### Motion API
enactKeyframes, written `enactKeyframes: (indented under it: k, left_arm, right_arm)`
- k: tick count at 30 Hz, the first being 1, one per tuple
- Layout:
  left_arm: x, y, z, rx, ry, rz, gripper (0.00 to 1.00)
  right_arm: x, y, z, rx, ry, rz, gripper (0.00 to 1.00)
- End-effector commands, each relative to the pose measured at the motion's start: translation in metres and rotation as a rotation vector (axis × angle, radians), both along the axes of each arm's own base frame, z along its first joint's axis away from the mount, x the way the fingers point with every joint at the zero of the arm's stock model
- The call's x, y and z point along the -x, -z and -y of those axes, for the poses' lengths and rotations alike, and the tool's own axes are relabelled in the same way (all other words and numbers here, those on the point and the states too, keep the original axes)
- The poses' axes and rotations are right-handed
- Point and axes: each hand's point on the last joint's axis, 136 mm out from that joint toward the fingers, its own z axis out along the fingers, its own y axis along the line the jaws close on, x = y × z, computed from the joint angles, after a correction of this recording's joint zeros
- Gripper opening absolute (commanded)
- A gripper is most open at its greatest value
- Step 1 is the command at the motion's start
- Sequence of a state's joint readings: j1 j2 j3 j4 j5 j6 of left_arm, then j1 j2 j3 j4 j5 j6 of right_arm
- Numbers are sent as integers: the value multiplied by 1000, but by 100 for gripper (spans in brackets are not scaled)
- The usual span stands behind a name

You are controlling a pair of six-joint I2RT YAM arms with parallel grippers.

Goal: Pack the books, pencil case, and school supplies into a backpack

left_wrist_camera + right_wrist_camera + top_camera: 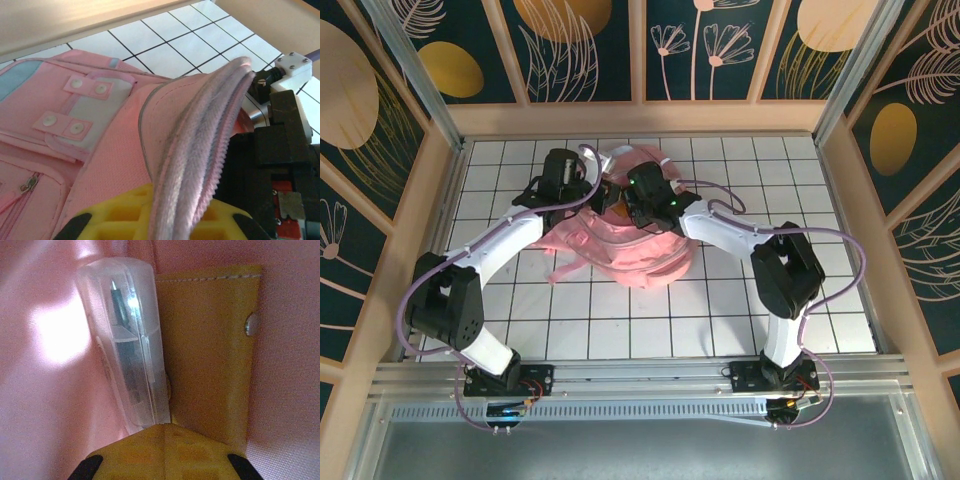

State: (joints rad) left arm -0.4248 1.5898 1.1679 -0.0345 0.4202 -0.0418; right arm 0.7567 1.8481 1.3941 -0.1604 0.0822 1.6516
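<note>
The pink backpack (632, 258) lies mid-table, its opening toward the far wall. My left gripper (584, 193) is at the opening's left side, shut on the backpack's zipper rim (200, 135), which it holds raised between its yellow fingers (125, 210). My right gripper (632, 205) reaches into the opening. Inside the backpack, against the pink lining (45, 390), a clear packet (130, 340) holding dark items stands beside a flat orange-tan case (210, 350) with a stitched edge and a snap. The right gripper (170, 427) is shut just below the clear packet's near end. The navy book is hidden.
The right arm's black wrist (280, 145) sits close beside the lifted rim. A pink strap (563, 272) trails off the backpack to the left. White gridded table (740, 310) surrounds the backpack, with tan walls (840, 230) on three sides.
</note>
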Motion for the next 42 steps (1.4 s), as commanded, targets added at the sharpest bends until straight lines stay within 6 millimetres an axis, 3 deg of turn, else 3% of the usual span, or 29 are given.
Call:
enactKeyframes:
  k: [1, 5, 9, 12, 15, 16, 17, 18, 20, 22, 24, 27, 31, 34, 42]
  left_arm:
    - [18, -71, 28, 105, 189, 181, 29]
    - [48, -69, 17, -85, 344, 301, 48]
    - [83, -49, -5, -314, 495, 444, 62]
    - [87, -32, -30, -477, 460, 534, 65]
    - [96, -21, -42, -568, 478, 628, 63]
    - [99, -8, -47, -589, 474, 635, 62]
    - [98, -1, -52, -617, 454, 648, 61]
    - [94, 11, -59, -674, 439, 658, 61]
    - [83, 37, -76, -822, 417, 668, 63]
    - [72, 72, -94, -966, 461, 624, 63]
    - [58, 86, -100, -1004, 454, 591, 60]
    - [47, 78, -83, -936, 452, 649, 61]
    - [46, 71, -63, -857, 511, 733, 63]
    - [53, 78, -44, -818, 588, 744, 60]
    - [71, 93, -6, -792, 727, 719, 38]
  right_arm:
    - [-4, -7, 7, 3, -25, 37, 10]
    - [8, -21, 30, 21, -101, 69, 17]
    - [30, -24, 67, 81, -124, 59, 20]
    - [49, -20, 99, 133, -128, 42, 22]
    - [54, -22, 128, 196, -153, 78, 25]
    - [55, -24, 131, 228, -194, 106, 26]
    - [57, -27, 133, 258, -226, 124, 27]
    - [50, -30, 147, 299, -217, 142, 28]
    - [48, -36, 155, 349, -237, 166, 42]
    - [44, -42, 156, 390, -266, 187, 51]
    - [40, -41, 152, 401, -284, 183, 56]
    - [32, -38, 142, 385, -318, 170, 60]
    - [22, -28, 131, 364, -353, 171, 64]
    - [8, -22, 119, 327, -425, 209, 68]
    - [-22, -9, 106, 328, -480, 217, 69]
